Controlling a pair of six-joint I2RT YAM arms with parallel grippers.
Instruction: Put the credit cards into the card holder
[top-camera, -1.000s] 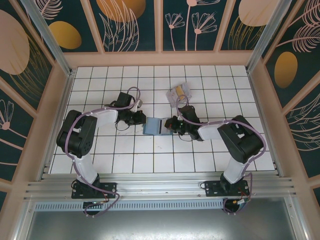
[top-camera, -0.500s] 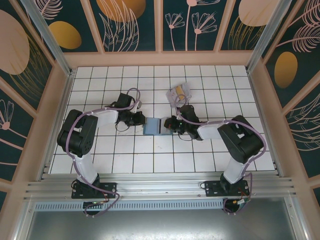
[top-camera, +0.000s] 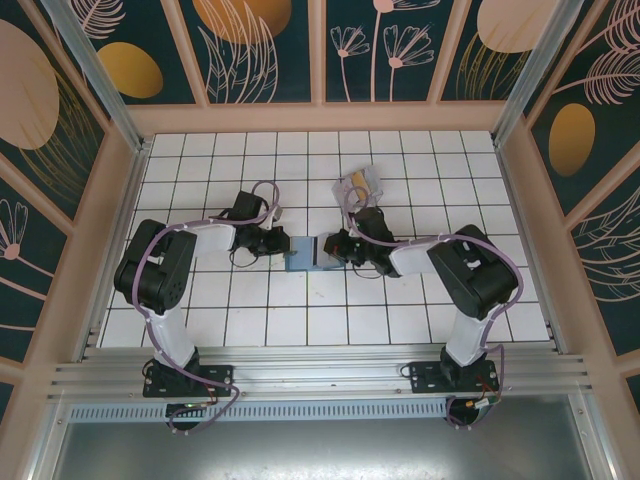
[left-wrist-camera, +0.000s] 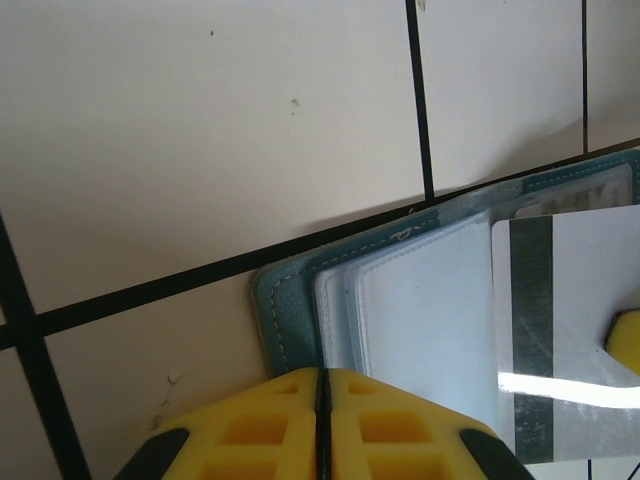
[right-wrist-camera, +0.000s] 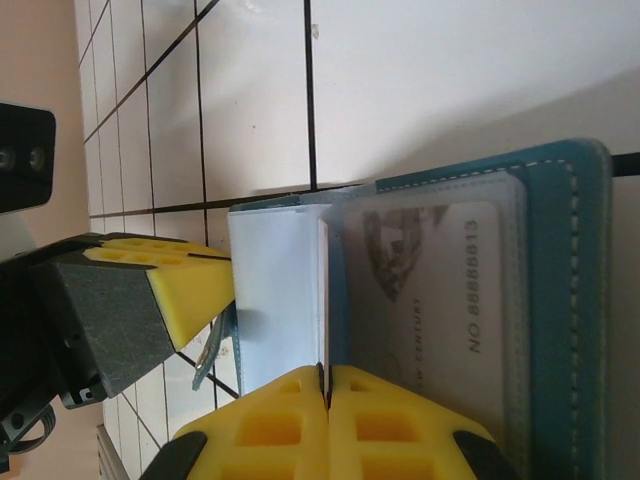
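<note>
Before you: one card holder (top-camera: 303, 253), a left gripper (left-wrist-camera: 322, 380) and right gripper (right-wrist-camera: 325, 375), one striped card (left-wrist-camera: 560, 330), one printed card (right-wrist-camera: 430, 290), one card bunch (top-camera: 362, 185).

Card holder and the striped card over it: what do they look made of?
The card holder: probably teal faux leather or vinyl, matte, stitched along the edge. The card: thin glossy plastic, by the glare band and dark magnetic stripe.

place: robot lab test cell | signs: arms (top-camera: 163, 275) bolted to aluminium rail (top-camera: 320, 374), white grid table (top-camera: 300, 325), leaf-print wall panels (top-camera: 250, 50) around
</note>
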